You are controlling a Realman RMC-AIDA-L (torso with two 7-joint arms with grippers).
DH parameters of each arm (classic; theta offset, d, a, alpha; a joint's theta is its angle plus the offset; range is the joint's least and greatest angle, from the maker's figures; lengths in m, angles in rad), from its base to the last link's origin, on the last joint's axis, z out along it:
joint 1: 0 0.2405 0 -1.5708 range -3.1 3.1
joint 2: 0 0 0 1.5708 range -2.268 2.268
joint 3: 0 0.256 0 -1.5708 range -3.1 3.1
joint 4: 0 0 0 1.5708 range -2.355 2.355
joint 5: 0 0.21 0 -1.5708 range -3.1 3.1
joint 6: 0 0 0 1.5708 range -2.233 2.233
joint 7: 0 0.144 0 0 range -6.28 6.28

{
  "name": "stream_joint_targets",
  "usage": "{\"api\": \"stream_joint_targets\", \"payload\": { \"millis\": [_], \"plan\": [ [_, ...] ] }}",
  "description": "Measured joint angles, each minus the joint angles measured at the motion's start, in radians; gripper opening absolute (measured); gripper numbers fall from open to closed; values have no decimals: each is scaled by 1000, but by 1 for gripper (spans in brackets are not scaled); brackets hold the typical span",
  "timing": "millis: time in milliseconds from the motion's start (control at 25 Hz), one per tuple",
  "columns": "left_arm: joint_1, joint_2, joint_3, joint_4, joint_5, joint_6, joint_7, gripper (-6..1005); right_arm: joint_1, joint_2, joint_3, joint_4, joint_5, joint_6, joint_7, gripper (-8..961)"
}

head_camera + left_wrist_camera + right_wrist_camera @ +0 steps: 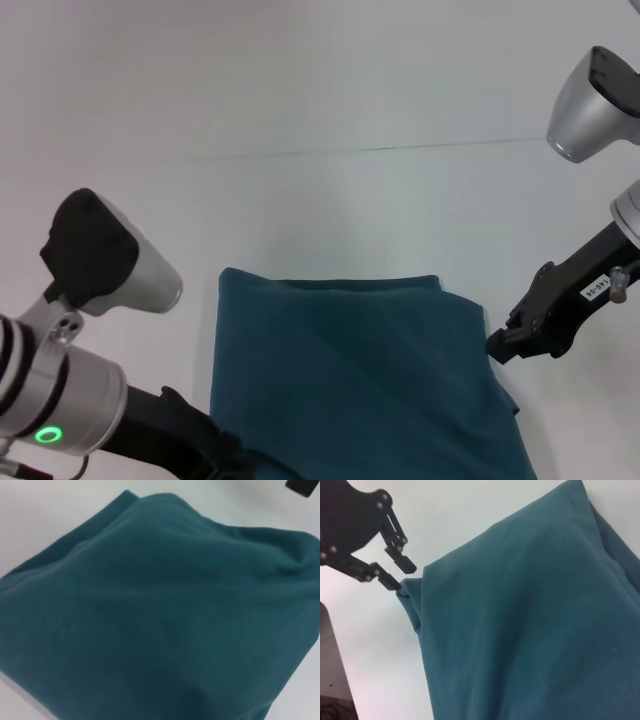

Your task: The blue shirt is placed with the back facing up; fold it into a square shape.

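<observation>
The blue shirt (360,380) lies on the white table (320,200) as a folded, roughly rectangular bundle, plain side up, in the near middle of the head view; its far edge runs straight from left to right, with a layered fold showing along it, and its near part passes out of view at the bottom. The right gripper (400,575) sits at the shirt's right edge, about halfway along that side; in the right wrist view its two black fingers (407,565) stand apart with a clear gap between them, released, their tips just beside a small puckered corner of the cloth but not closed on it. The left gripper (225,455) is low at the near left corner of the shirt, its dark body at or over the cloth's edge there; whether its fingers are clenched or released cannot be told, since they do not show in any view. The left wrist view is filled with the shirt's smooth teal surface (160,610), gently rumpled, with bare table at the corners
</observation>
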Motion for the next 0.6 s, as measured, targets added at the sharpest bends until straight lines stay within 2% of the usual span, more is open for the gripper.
{"api": "stream_joint_targets", "payload": {
  "millis": [360, 560, 600],
  "plan": [
    [-5, 0, 17, -23, 29, -28, 3, 331, 6, 3, -2, 2, -13, 6, 7, -1],
    [-4, 0, 42, -20, 57, -24, -25, 551, 6, 3, -2, 3, -14, 7, 9, -1],
    [-4, 0, 42, -20, 57, -24, -25, 551, 6, 3, -2, 3, -14, 8, 9, -1]
  ]
}}
